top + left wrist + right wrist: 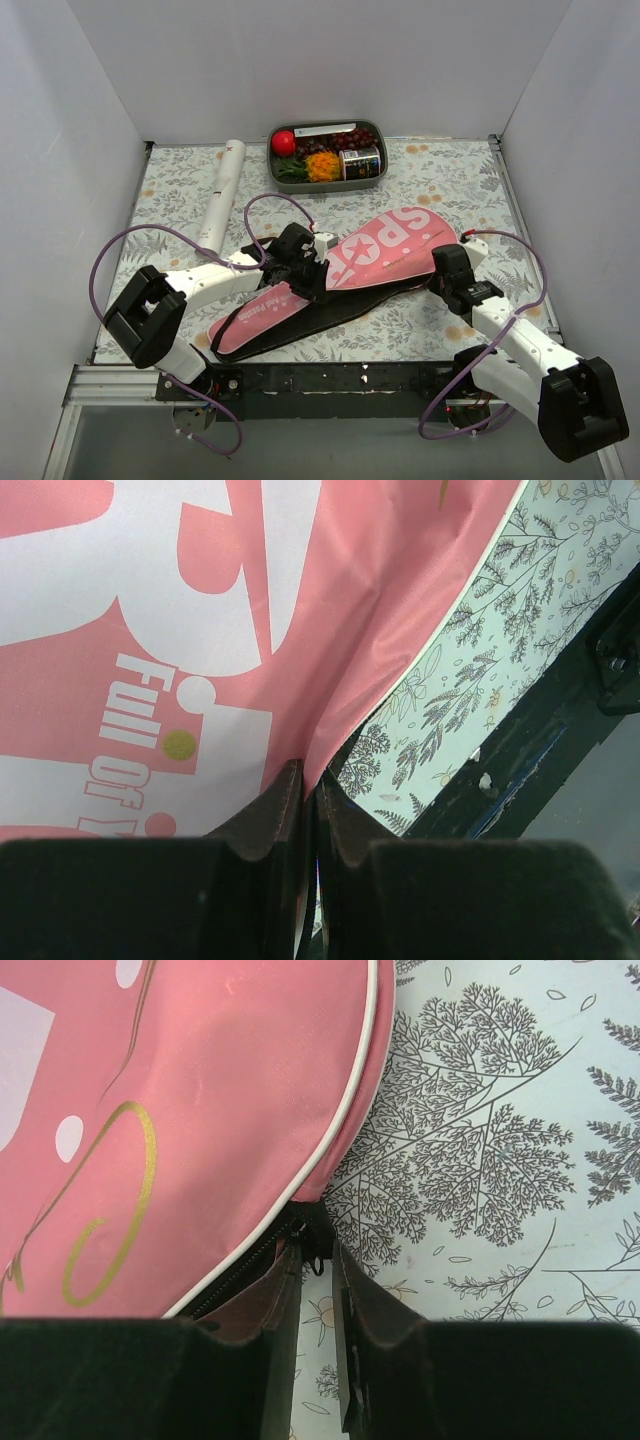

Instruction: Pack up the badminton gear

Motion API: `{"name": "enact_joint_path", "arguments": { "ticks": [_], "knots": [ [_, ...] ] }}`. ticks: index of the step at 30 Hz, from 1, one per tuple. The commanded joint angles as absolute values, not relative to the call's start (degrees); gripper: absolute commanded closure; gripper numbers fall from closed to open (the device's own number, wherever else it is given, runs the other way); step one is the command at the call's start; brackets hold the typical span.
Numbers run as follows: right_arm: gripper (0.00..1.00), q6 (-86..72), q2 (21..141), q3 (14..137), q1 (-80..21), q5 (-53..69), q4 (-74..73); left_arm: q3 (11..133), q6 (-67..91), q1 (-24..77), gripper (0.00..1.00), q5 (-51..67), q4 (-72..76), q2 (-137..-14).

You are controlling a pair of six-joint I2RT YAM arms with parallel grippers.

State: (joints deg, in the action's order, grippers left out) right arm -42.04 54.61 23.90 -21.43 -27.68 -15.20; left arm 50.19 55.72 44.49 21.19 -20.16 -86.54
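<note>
Bag: pink, white lettering; lies diagonally across the middle of the table, narrow end toward the near-left corner, wide end toward the right edge.
Tube: white; by the left edge, apart from the bag.
Left claw: pressed together, pinching a fold of the bag's fabric mid-length.
Right claw: at the bag's wide end, narrow gap, zip pull between the fingers; grip cannot be told.
Tray: far edge, centre.

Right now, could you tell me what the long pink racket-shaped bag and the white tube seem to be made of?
Long pink racket-shaped bag: likely synthetic fabric, soft sheen, creasing in folds, with white piping and black zip. White tube: probably cardboard, matte, rigid and straight; too small to be sure.
</note>
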Motion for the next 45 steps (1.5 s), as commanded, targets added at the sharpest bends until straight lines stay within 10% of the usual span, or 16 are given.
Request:
{"name": "enact_joint_path", "arguments": {
  "ticks": [1, 12, 18, 45],
  "knots": [
    [0.75, -43.59, 55.02, 23.2, -21.27, -27.16, -12.57, 50.19, 55.99, 44.38, 0.97, 22.15, -20.92, -84.99],
    [0.76, -43.33, 56.07, 22.06, -21.27, -27.42, -9.67, 50.19, 56.07, 44.38, 0.98, 22.5, -20.65, -85.17],
    [0.99, -42.54, 56.16, 22.24, -21.18, -27.16, -8.97, 50.1, 55.99, 44.39, 0.98, 22.5, -20.65, -85.25],
    [0.99, -45.35, 60.81, 24.08, -39.35, -12.04, -8.0, 53.08, 59.15, 45.26, 1.0, 23.91, -15.65, -92.54]
  ]
}}
